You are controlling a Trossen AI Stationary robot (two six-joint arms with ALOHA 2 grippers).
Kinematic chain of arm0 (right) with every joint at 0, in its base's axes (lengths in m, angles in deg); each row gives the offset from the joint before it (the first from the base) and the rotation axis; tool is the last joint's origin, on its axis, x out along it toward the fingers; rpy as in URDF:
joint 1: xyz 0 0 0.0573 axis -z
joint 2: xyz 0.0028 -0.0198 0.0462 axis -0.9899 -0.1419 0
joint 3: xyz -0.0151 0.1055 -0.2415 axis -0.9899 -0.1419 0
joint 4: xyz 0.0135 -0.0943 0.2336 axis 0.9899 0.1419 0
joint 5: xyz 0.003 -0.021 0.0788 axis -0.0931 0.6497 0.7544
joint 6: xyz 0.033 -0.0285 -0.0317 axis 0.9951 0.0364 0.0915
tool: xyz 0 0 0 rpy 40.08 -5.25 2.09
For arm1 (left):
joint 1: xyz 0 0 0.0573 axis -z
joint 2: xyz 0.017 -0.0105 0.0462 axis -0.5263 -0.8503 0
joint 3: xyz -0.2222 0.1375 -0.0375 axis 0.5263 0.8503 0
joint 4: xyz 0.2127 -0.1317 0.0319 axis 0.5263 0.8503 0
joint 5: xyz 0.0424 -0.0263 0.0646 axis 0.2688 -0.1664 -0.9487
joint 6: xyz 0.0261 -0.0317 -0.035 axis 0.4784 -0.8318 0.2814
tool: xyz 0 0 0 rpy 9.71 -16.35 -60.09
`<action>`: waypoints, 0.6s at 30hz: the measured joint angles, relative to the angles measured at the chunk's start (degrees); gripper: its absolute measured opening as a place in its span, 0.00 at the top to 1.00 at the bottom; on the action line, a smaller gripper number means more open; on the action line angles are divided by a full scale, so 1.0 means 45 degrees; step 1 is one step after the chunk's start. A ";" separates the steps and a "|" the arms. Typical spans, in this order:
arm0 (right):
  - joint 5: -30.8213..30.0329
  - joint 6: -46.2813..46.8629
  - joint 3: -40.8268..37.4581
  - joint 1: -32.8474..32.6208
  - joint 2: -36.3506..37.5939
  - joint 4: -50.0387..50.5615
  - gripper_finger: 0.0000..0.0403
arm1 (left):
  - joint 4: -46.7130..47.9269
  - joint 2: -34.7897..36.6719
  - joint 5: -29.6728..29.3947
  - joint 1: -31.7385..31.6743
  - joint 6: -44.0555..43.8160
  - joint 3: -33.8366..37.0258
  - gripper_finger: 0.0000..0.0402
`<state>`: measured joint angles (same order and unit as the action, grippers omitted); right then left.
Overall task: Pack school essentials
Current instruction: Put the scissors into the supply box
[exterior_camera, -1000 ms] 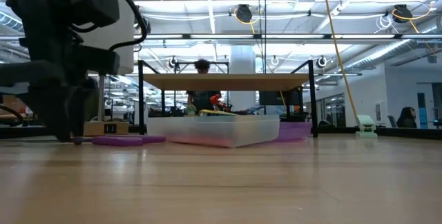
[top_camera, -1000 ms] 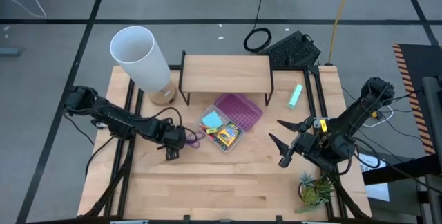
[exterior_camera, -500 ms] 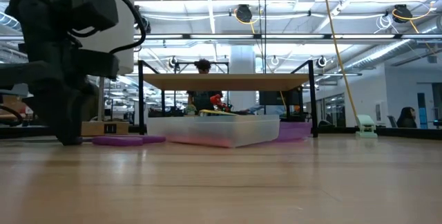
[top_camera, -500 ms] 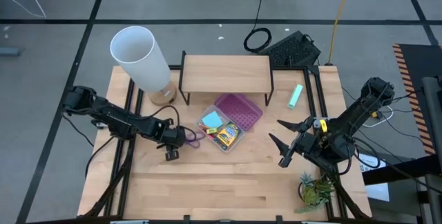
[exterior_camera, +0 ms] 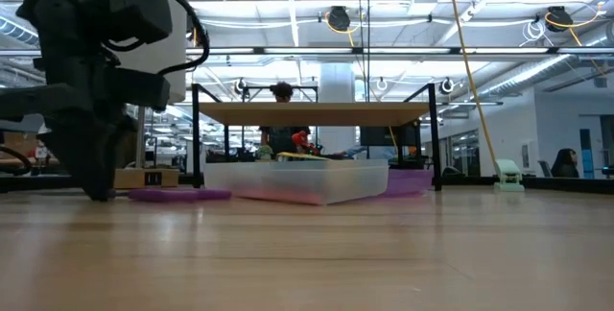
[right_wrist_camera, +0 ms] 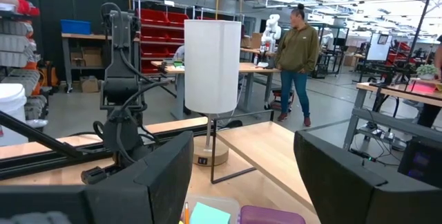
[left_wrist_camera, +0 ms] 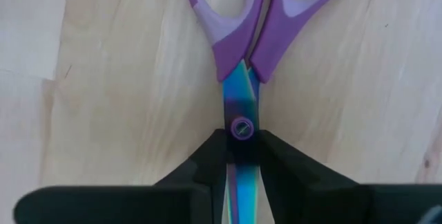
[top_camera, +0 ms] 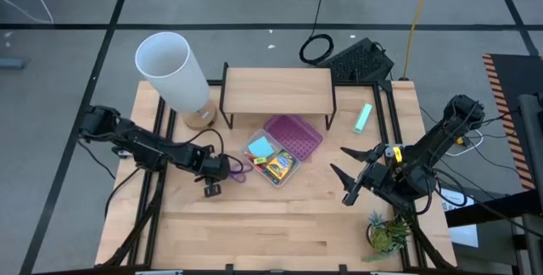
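The scissors [left_wrist_camera: 243,58] are pinched at the pivot by the left gripper [left_wrist_camera: 242,156] fingers on the desk [top_camera: 254,224]. The right gripper [top_camera: 346,173] is held wide open, empty. A blue pad [top_camera: 260,146] and crayon box [top_camera: 279,166] are seen in the clear case [top_camera: 273,158].

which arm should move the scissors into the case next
Left. The left gripper is shut on the scissors at the pivot, beside the case. The right gripper hangs open, well away from them.

My arms are dark, near black, built of jointed segments with black cables looping loosely off them. My left gripper [left_wrist_camera: 242,158] ends in two matte black wedge-shaped fingers on a broad black bar. My right gripper [top_camera: 348,176] has long tapered black fingers (a yellow-and-white patch sits just behind them).
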<state>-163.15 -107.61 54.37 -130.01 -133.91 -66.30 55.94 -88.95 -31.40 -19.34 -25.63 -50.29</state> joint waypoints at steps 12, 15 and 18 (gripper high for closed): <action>-0.0010 0.0000 0.0000 0.0000 0.0000 0.0001 0.39 | 0.1704 0.0018 0.0423 0.0592 0.0352 -0.1877 0.80; -0.0010 0.0000 0.0000 0.0000 0.0000 0.0005 0.39 | 0.2595 0.0028 0.0629 0.0910 0.0611 -0.2475 0.79; -0.0010 -0.0005 0.0000 0.0000 0.0000 0.0005 0.39 | 0.2874 0.0029 0.0629 0.1096 0.1199 -0.2915 0.79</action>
<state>-163.19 -107.63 54.37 -130.01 -133.91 -66.28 68.87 -88.82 -28.57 -14.41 -20.24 -63.40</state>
